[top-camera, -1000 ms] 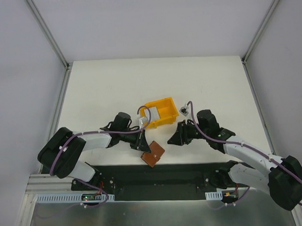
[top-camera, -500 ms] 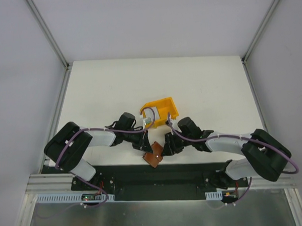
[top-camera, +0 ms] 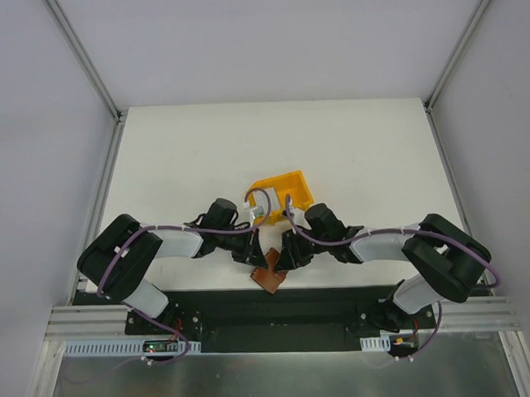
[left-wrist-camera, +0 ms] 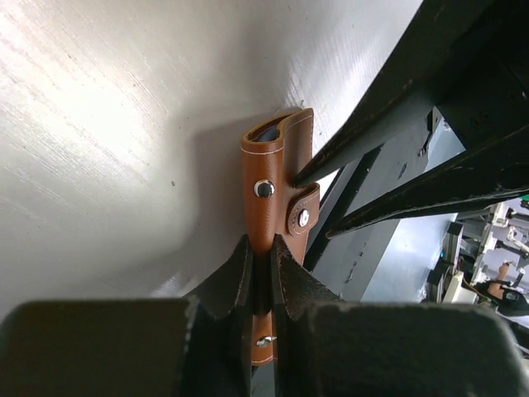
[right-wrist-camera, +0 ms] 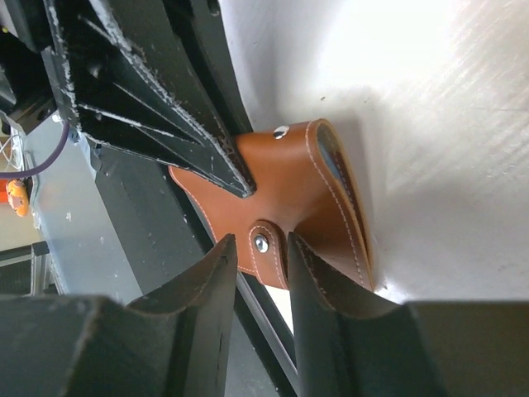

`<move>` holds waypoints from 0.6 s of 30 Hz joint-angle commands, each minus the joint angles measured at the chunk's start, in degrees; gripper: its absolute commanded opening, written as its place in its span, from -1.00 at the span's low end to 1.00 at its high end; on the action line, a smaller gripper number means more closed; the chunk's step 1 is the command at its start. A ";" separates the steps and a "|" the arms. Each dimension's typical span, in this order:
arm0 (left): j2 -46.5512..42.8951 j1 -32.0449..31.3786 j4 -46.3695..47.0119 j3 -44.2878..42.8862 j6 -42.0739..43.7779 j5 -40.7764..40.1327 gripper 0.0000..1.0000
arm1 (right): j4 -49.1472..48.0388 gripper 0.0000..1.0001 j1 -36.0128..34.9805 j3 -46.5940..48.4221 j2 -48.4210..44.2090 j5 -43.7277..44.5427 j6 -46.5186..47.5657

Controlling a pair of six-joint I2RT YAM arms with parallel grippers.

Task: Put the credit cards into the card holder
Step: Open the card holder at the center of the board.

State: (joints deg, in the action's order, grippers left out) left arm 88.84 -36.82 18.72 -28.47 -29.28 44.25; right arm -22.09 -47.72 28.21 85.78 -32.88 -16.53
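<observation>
The card holder [left-wrist-camera: 277, 169] is a brown leather wallet with a snap tab, standing on edge at the table's near rim [top-camera: 270, 276]. My left gripper [left-wrist-camera: 262, 248] is shut on its lower edge, and it shows in the top view [top-camera: 254, 254] too. My right gripper [right-wrist-camera: 254, 248] is open, its fingers [right-wrist-camera: 216, 263] straddling the card holder's snap tab [right-wrist-camera: 263, 244] with small gaps on each side. From above, the right gripper [top-camera: 283, 257] sits just right of the card holder. I cannot make out the credit cards in any view.
A yellow bin [top-camera: 287, 190] stands just behind both grippers, close to the wrists. A black strip [top-camera: 331, 301] runs along the table's near edge below the card holder. White table [top-camera: 202, 157] stretches to the back and both sides.
The right arm swung left from beside the yellow bin to the card holder, and its jaws narrowed around the snap tab. The bin stayed where it was. The left gripper kept its grip.
</observation>
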 commanded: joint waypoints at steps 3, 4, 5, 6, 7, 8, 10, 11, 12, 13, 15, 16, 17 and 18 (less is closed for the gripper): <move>0.19 -0.45 4.66 0.96 -2.10 -4.78 -1.00 | -2.61 -0.36 -2.37 0.27 1.85 -2.19 -0.43; 0.20 -0.45 4.66 0.87 -2.19 -5.05 -1.00 | -2.70 -0.37 -2.63 0.01 1.85 -2.27 -0.43; 0.20 -0.45 4.66 0.96 -2.27 -5.31 -1.00 | -2.61 -0.37 -2.98 -0.25 1.85 -2.19 -0.52; 0.20 -0.45 4.75 0.96 -2.28 -5.75 -1.00 | -2.61 -0.38 -2.99 -0.43 1.85 -2.10 -0.60; 0.20 -0.36 4.66 0.87 -2.36 -5.84 -1.00 | -2.61 -0.38 -3.25 -0.78 1.59 -2.10 -0.78; 0.20 -0.36 4.66 0.78 -2.28 -5.75 -1.00 | -2.61 -0.38 -3.25 -1.13 1.32 -1.92 -0.78; 0.02 -0.36 4.31 0.70 -2.19 -6.10 -1.00 | -2.52 -0.41 -3.25 -1.75 0.36 -1.48 -0.78; -0.07 -0.36 4.39 0.78 -2.10 -6.10 -1.00 | -1.74 -0.43 -3.34 -1.84 0.09 -0.96 -0.52; -0.24 -0.36 4.31 0.78 -2.01 -6.02 -1.00 | -0.77 -0.47 -3.34 -1.75 -0.34 -0.69 0.01; -0.33 -0.36 4.31 0.87 -2.01 -6.10 -1.00 | 0.10 -0.48 -3.34 -1.66 -0.61 -0.43 0.36; -0.51 -0.27 4.04 0.78 -1.84 -6.19 -1.00 | 2.13 -0.54 -3.34 -1.31 -1.22 -0.16 1.32; -0.59 -0.27 3.78 0.78 -1.84 -6.37 -1.00 | 2.40 -0.56 -3.34 -1.22 -1.31 -0.25 1.42; -0.60 -0.27 3.78 0.78 -1.75 -6.37 -1.00 | 2.57 -0.60 -3.34 -1.14 -1.31 -0.51 1.68; -0.68 -0.27 3.78 0.78 -1.84 -6.54 -1.00 | 2.57 -0.64 -3.34 -0.88 -0.88 -1.65 1.86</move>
State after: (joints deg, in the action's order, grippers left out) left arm 88.84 -36.82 20.23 -27.59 -31.94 42.92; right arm -23.11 -49.65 27.53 85.84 -31.38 -16.14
